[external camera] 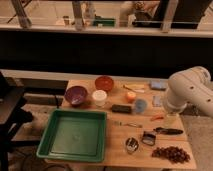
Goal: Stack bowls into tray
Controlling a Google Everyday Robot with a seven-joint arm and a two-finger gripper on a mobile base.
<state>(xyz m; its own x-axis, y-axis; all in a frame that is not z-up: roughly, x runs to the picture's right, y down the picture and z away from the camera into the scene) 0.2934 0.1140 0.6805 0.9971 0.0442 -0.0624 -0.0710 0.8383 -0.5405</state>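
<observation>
- Camera view looks down on a wooden table (117, 150) with a dark wall and a glass railing behind it.
- A green tray (75, 135) lies on the table's front left part, flat, with its raised rim facing up.
- A white robot arm (187, 92) comes in from the right edge and bends down over the right side of the table.
- The gripper (170, 121) hangs at the arm's lower end, over the right side of the table and well apart from the tray and both bowls. Whether it is open or closed cannot be told.
- A purple bowl (76, 95) stands upright on the table just behind the tray's far rim, outside the tray.
- An orange-red bowl (104, 83) stands upright farther back and to the right of the purple one. The two are near each other but not stacked.
- A white cup (99, 97) stands between the two bowls, just in front of the orange-red one.
- A heap of small brown pieces (171, 153) lies at the front right corner.
- A light-blue cup (140, 105) sits near the middle of the table, left of the gripper.
- A dark flat block (121, 108) lies just left of the light-blue cup.
- A black-handled tool (169, 131) lies below the gripper.
- A small metal cup (131, 145) stands right of the tray, near the front edge.
- A small orange object (130, 96) sits behind the light-blue cup.
</observation>
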